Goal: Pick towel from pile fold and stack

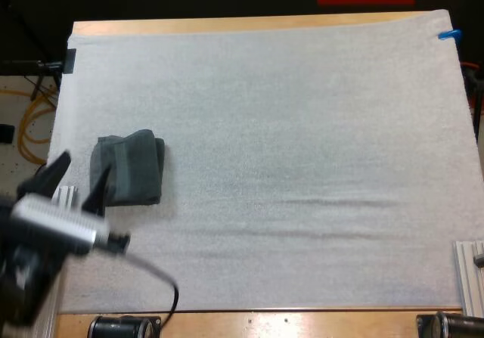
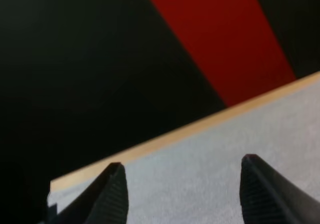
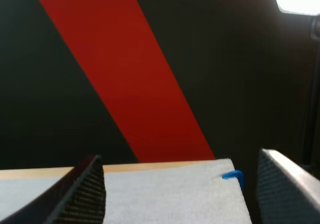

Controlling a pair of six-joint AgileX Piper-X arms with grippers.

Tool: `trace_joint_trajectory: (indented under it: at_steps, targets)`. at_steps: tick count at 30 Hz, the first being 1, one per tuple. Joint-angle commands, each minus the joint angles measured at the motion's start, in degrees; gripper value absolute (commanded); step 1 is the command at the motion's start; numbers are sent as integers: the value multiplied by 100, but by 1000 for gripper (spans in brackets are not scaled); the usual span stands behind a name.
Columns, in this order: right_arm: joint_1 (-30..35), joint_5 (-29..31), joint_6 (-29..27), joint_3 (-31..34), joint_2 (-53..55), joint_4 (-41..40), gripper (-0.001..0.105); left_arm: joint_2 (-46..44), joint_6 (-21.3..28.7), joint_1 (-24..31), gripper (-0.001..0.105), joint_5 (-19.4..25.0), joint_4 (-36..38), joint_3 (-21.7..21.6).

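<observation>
Item: folded towel [image 1: 128, 168], dark grey-green, lying flat on the white mat [image 1: 302, 164] at the left side, about midway between the desk's near and far edges.
Step in hand: by your pictures, the fold looks done and the towel set down as the start of the stack; you are drawing the arms back.
Left gripper [image 1: 85, 165]: fingers released, spread wide, nothing between them; it is high above the table, clear of the towel.
Left arm pose: enters from the near left corner, gripper aimed far across the mat toward the desk's [image 1: 227, 24] far edge.
Right gripper [image 3: 180, 159]: fingers released, empty, facing the mat's far right corner.
Next move: draw your left arm, already clear, back to the near left corner.
</observation>
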State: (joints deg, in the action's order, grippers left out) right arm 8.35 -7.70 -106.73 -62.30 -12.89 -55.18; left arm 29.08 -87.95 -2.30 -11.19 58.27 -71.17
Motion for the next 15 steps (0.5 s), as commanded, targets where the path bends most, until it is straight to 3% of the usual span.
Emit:
trace_joint_trajectory:
  at_steps: [1,7,15]
  targets:
    - [-31,-18,-12,-27,187,-169,62,-199,-6,-20,49,97,118,86]
    - [-127,4,-19,-27,943,-966,62,-1333,-25,-21,49,337,1034,547]
    - [-127,3,-20,-38,1530,-1813,62,-2517,-69,-21,49,337,2007,1299]
